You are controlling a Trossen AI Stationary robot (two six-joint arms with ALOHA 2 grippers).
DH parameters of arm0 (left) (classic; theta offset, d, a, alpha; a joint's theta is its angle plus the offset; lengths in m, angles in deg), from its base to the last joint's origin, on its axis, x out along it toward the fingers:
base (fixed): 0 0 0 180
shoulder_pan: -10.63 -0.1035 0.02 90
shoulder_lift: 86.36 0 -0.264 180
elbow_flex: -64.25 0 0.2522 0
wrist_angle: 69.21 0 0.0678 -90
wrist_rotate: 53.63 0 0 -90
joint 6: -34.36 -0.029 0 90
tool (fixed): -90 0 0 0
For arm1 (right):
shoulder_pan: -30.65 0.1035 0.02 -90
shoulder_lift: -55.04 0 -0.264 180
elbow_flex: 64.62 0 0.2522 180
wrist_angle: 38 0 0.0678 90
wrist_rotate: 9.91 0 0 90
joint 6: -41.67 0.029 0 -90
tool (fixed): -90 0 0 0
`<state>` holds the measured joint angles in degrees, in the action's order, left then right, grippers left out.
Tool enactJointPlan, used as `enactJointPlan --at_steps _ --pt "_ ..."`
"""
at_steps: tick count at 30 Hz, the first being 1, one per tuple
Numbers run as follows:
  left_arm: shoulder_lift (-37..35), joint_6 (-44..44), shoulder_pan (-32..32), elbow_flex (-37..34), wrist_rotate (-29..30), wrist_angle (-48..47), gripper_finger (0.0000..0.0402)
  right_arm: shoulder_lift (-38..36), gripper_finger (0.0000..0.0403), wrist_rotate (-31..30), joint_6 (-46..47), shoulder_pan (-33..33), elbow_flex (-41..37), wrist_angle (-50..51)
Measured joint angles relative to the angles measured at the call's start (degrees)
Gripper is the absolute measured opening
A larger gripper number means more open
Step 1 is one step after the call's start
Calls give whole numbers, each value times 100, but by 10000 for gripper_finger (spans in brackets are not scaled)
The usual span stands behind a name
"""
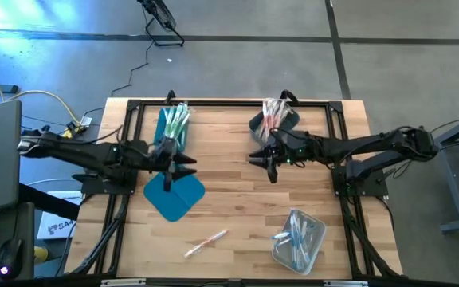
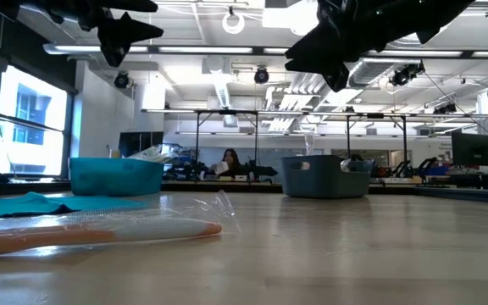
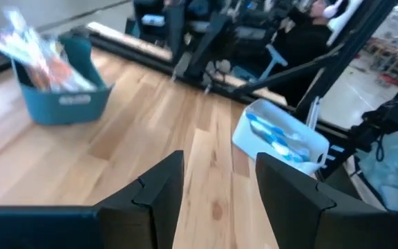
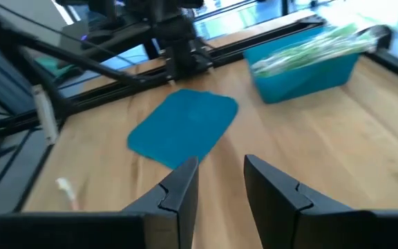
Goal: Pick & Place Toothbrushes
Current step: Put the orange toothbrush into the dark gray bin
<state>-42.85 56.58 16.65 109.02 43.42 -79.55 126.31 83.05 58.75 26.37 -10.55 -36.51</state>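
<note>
Left pincer (image 1: 188,165): spread, empty, above the teal cloth (image 1: 174,195).
Right pincer (image 1: 260,159): fingers apart, empty, by the grey bin (image 1: 275,121).
Loose toothbrush (image 1: 205,242): on the table (image 1: 237,199), at 6 o'clock.

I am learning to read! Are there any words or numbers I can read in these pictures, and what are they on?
None can be read for sure.
White sheet left of the table: dark print, too small to read.
Teal bin: pale mark, too blurred.
</note>
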Motion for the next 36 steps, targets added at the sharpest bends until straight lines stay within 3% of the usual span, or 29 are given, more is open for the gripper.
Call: enactJointPlan --at_steps 10,24,31,36 --pt "956 1030 1403 0 1160 200 177 0 110 -488 259 681 0 0" --pt "2317 1445 2557 27 1226 2155 177 0 110 -498 259 1121 0 -2" --pt "2857 1410 2904 702 1222 2130 177 0 110 -498 259 1119 0 0" --pt "3364 1580 3070 1490 1220 1314 177 0 110 -498 232 1119 0 0"
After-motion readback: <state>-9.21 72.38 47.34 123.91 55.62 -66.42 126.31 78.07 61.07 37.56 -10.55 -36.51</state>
